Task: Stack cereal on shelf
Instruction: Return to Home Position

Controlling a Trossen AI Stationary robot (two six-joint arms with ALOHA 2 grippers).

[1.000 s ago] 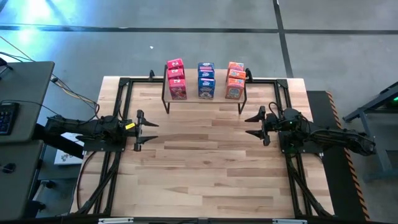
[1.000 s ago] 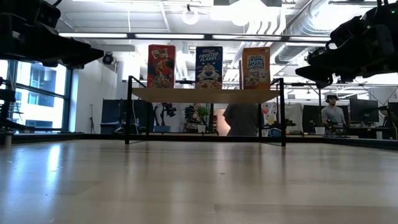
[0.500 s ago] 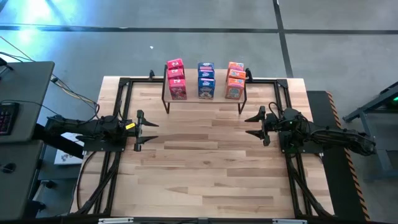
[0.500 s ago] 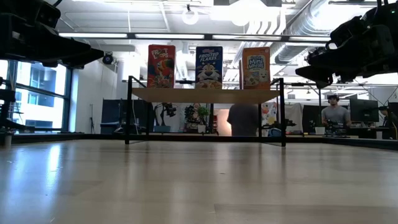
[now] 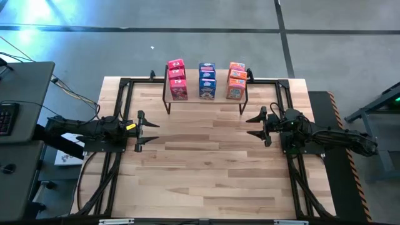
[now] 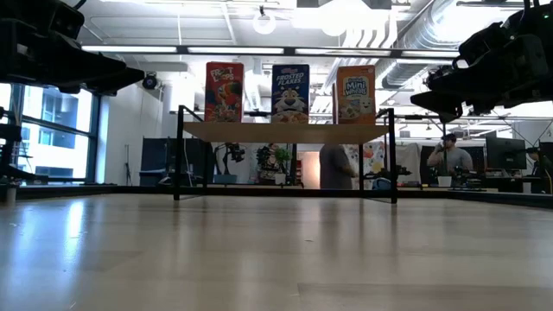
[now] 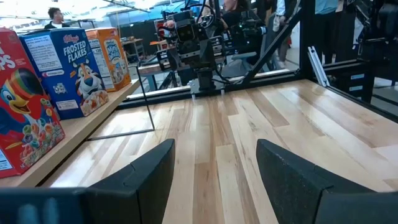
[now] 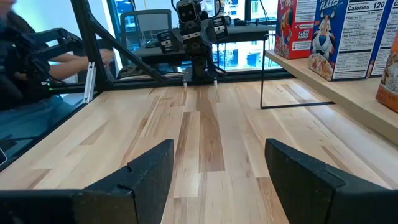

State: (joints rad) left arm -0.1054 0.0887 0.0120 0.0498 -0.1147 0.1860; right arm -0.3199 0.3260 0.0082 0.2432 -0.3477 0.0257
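Note:
The shelf (image 5: 205,99) stands at the table's far edge on thin black legs. Red boxes (image 5: 177,79), blue boxes (image 5: 207,80) and orange boxes (image 5: 236,80) stand upright on its wooden top in three rows; the low view shows one red (image 6: 224,92), one blue (image 6: 290,92) and one orange (image 6: 356,94) front. My left gripper (image 5: 149,131) hovers open at the table's left side, fingers pointing right. My right gripper (image 5: 255,125) hovers open at the right side, pointing left. Both hold nothing.
Black frame rails (image 5: 119,112) run along the table's left, right and far edges. The wooden tabletop (image 5: 206,169) stretches bare between the arms and toward the near edge. People (image 6: 449,155) stand in the room beyond the table.
Neither arm has moved and the boxes stay as they were. Only a person in the room behind the shelf has walked.

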